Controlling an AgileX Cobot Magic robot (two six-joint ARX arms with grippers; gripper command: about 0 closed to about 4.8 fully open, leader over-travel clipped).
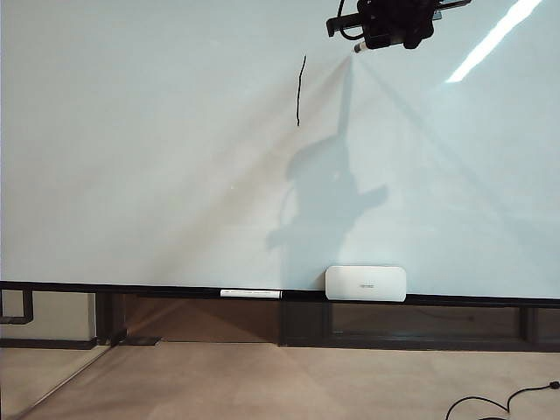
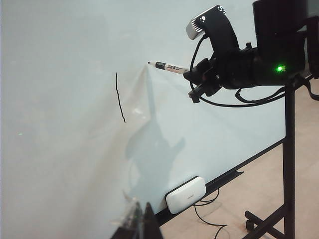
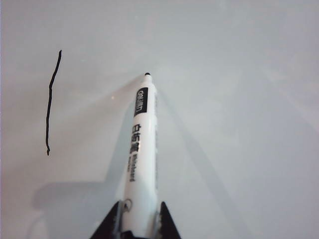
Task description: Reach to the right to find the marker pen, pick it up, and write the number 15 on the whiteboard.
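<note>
**Pen tip at board, right of the "1": start of the "5"**

Right gripper (image 3: 139, 219): fingers (image 3: 107, 224) clamped on the rear of the pen (image 3: 142, 144), one on each side of the barrel. Visible in the exterior view at the top edge (image 1: 385, 31), and in the left wrist view high on the right (image 2: 202, 79).

Pen long axis: straight out from the fingers toward the board (image 1: 131, 175), tip leading. In the right wrist view, tip at or just off the surface; contact not resolvable. In the left wrist view, barrel nearly level, tip pointing at the board.

Tip position: beside the top end of the "1" (image 1: 300, 90), on its right, clearly apart from the stroke. No other stroke on the board, so the "5" judged not yet begun.

Next move, as a judgement: press the tip on, then draw the strokes of the "5" to the right of the "1", keeping the gap so the digits do not merge.

Left gripper (image 2: 144, 221): only dark finger tips in view at the frame edge, low and well away from the pen; closed, holding nothing. Right arm plainly nearer.

Below, on the rail: white box (image 1: 366, 283) and white stick (image 1: 251, 293), both far from the tip.
</note>
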